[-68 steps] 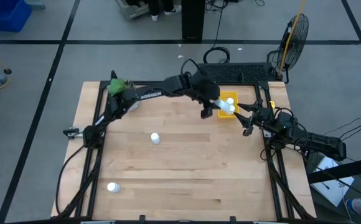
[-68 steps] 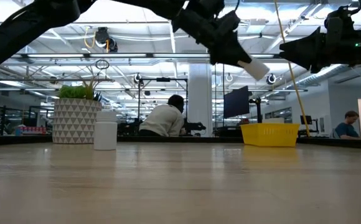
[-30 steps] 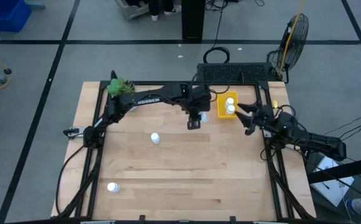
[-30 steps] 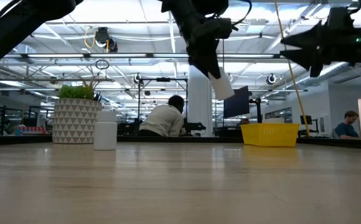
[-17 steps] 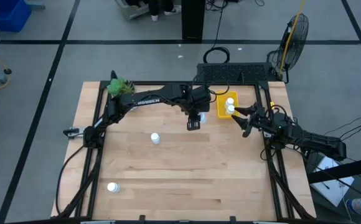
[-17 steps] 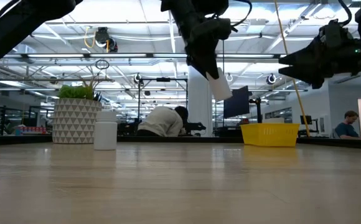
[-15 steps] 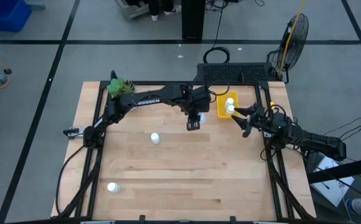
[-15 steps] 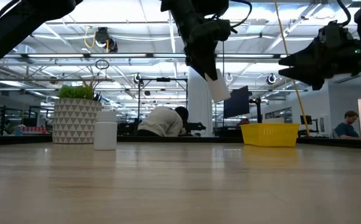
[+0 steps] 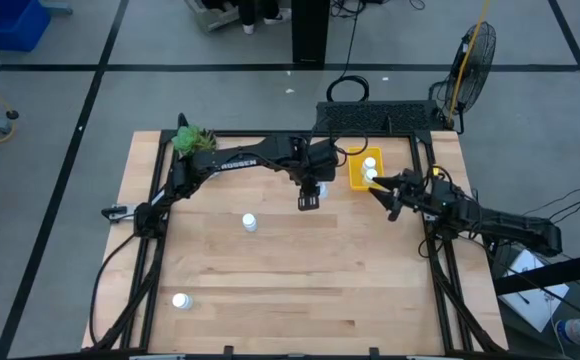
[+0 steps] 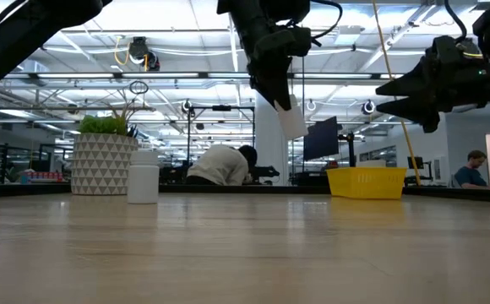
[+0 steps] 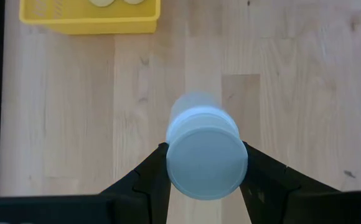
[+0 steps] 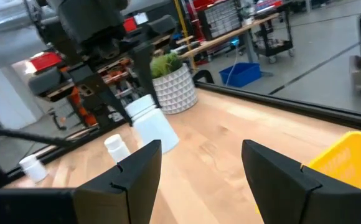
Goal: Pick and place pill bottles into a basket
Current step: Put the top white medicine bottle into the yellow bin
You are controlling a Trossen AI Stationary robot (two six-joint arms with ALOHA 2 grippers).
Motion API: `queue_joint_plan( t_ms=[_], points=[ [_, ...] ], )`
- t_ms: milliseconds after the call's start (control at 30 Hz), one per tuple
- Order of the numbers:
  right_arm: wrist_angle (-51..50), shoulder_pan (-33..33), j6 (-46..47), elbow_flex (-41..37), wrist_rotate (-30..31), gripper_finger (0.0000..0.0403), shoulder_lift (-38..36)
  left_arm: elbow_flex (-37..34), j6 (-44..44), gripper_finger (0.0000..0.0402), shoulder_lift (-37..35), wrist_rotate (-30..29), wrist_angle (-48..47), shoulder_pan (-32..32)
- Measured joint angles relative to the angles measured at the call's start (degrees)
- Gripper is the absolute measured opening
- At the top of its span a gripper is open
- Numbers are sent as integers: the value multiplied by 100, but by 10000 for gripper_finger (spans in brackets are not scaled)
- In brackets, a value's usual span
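Altogether five pill bottles show: one near the table's (image 9: 270, 290) front left corner (image 9: 180, 300), one farther in (image 9: 250, 222), one clamped in the left tool (image 9: 309, 198) held above the table (image 11: 206, 158), and two in the yellow basket (image 9: 357, 181) at the far right. The right tool (image 9: 389, 192), fingers spread apart, hovers beside the basket. "ROSSEN" reads on the left arm (image 9: 238, 157).

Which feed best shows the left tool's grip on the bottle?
Left wrist view: both fingers press the pill bottle. Low view shows it hanging tilted above the table, right wrist view from the side; high view hides it.
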Motion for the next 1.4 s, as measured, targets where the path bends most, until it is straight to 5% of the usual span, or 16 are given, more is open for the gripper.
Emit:
queue_joint_plan(
  t_ms=[733, 967, 1400],
  points=[
    [3544, 452, -1393, 989, 278, 215, 4926, 0, -2, 157, 0, 125, -122, 50],
    [4020, 452, -1432, 1446, 143, 230, 5798, 0, 17, 157, 0, 133, -262, 50],
    [4012, 638, -1517, 1941, 148, 337, 6631, 0, 105, 157, 2, 131, -308, 55]
  ],
)
